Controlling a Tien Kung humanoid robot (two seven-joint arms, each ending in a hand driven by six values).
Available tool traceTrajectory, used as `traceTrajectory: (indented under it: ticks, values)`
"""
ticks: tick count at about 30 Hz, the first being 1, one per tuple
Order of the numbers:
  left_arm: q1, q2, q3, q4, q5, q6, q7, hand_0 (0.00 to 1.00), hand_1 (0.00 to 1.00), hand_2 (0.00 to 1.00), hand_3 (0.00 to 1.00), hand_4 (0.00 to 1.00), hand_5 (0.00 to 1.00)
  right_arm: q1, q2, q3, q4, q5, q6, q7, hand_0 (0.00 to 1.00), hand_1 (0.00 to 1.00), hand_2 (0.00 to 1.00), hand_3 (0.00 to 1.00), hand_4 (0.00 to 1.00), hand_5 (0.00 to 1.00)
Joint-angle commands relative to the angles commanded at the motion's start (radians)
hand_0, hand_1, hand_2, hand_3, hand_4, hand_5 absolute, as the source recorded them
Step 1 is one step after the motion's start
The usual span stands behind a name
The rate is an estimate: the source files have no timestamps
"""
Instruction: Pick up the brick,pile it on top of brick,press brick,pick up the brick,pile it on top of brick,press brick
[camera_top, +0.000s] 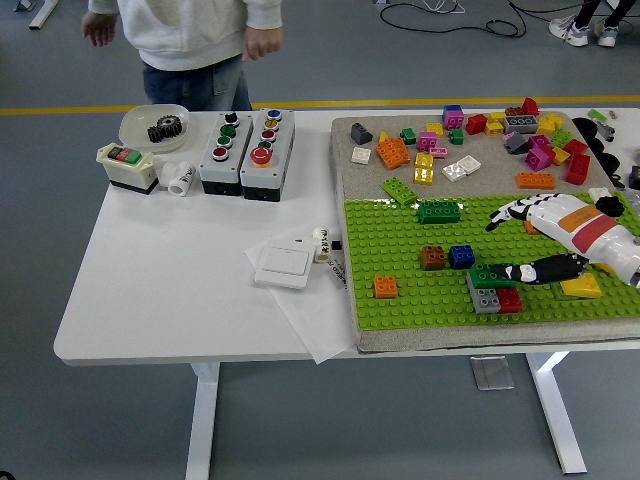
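At the far left edge of the white tabletop (170, 290) a pale dish (154, 125) holds a black gear (165, 129); just near it sits a small cream switch box (127, 164) with a red and a green button, a white cylinder (181, 177) beside it. Right of these stand two grey button boxes (246, 153), side by side and touching. Nearer and toward the middle, a white wall switch (284, 267) lies on a sheet of paper (310, 315).

Beyond the far edge, at the left, a person in a pale sweatshirt (185, 35) stands back from the tabletop, both hands hanging clear of it.

The right half carries a grey mat (372, 180) strewn with loose bricks, and on its near part a green baseplate (420, 290). On the baseplate, from the left: an orange brick (385, 287), a brown brick (432, 258) close beside a blue brick (460, 256), and a dark green brick (438, 211) farther back. Toward the right, a green brick (488, 276) sits on top of a grey brick (487, 299) and a red brick (509, 300), which lie side by side.

The right hand (545, 240) reaches in from the right edge with fingers spread, gripping nothing; its thumb (545, 269) lies at the green brick's right end, possibly touching it. A yellow brick (582, 288) lies just near the thumb.
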Motion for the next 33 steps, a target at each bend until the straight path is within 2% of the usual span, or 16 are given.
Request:
traceTrajectory:
  ticks: [4, 5, 11, 24, 33]
  values:
    - [0.002, 0.000, 0.002, -0.001, -0.003, -0.001, 0.001, 0.760, 0.751, 0.762, 0.599, 0.666, 0.596, 0.060, 0.067, -0.036, -0.092, 0.053, -0.056, -0.018, 0.717, 0.679, 0.728, 0.679, 0.854, 0.498]
    - [0.003, 0.000, 0.002, -0.002, -0.004, -0.002, 0.001, 0.760, 0.751, 0.762, 0.597, 0.666, 0.596, 0.079, 0.087, -0.051, -0.121, 0.063, -0.071, -0.020, 0.697, 0.663, 0.721, 0.695, 0.870, 0.369]
    - [0.006, 0.001, 0.004, -0.003, -0.008, -0.003, 0.002, 0.760, 0.753, 0.763, 0.598, 0.666, 0.596, 0.171, 0.181, -0.130, -0.278, 0.076, -0.109, -0.029, 0.699, 0.660, 0.720, 0.697, 0.874, 0.350]
    - [0.007, 0.006, 0.001, -0.008, 0.002, -0.010, 0.008, 0.761, 0.753, 0.763, 0.596, 0.666, 0.596, 0.331, 0.356, -0.374, -0.564, 0.096, -0.094, -0.070, 0.716, 0.678, 0.731, 0.723, 0.897, 0.331]
    - [0.005, 0.009, -0.002, -0.011, 0.012, -0.014, 0.012, 0.763, 0.754, 0.763, 0.597, 0.665, 0.596, 0.377, 0.433, -0.461, -0.664, 0.160, -0.073, -0.092, 0.722, 0.681, 0.732, 0.735, 0.910, 0.339]
